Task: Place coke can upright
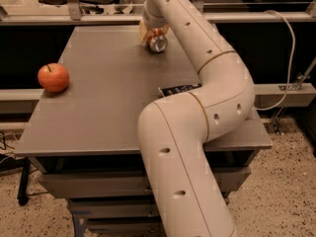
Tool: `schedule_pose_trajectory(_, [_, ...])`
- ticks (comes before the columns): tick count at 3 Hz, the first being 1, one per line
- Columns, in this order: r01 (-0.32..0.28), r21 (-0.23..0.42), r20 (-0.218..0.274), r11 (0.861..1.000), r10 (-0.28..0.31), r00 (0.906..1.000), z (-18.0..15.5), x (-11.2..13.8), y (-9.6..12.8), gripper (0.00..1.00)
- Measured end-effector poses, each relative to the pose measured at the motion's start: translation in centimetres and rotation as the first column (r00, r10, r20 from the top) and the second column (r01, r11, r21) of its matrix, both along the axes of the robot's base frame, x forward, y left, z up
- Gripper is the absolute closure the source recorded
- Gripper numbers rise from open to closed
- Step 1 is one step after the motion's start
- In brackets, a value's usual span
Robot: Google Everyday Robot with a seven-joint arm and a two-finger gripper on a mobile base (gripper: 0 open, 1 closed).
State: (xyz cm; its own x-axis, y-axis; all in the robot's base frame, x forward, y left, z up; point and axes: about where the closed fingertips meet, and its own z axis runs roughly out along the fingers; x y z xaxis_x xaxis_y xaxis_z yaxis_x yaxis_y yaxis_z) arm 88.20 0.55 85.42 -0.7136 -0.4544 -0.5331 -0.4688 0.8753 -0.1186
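The coke can (158,44) lies tilted on the far part of the grey table (106,112), its silver end facing the camera. My gripper (153,36) reaches down over it from the far side, at the end of the long white arm (207,58). One yellowish finger (143,30) is just left of the can, and the other shows partly at the can's right, below the wrist. The gripper is still closing on the can, which still rests on or just above the table top.
A red apple (53,77) sits near the table's left edge. A small dark flat object (178,89) lies on the table beside my arm's elbow. A rail and chairs stand behind the table, and a cable hangs at the right.
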Motion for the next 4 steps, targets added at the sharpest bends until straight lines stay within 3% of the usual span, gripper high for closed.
schedule_pose_trajectory(1, [-0.009,0.014,0.025,1.0,0.008,0.9997,1.4,-0.1,-0.9,0.64])
schedule_pose_trajectory(2, [-0.042,0.093,0.077,0.995,0.035,0.9964,4.7,-0.7,-2.3,0.87])
schedule_pose_trajectory(3, [-0.122,0.238,0.145,0.964,0.089,0.9854,7.5,-1.7,-4.1,1.0])
schedule_pose_trajectory(4, [-0.241,0.391,0.225,0.888,0.161,0.9609,9.2,-3.5,-6.1,1.0])
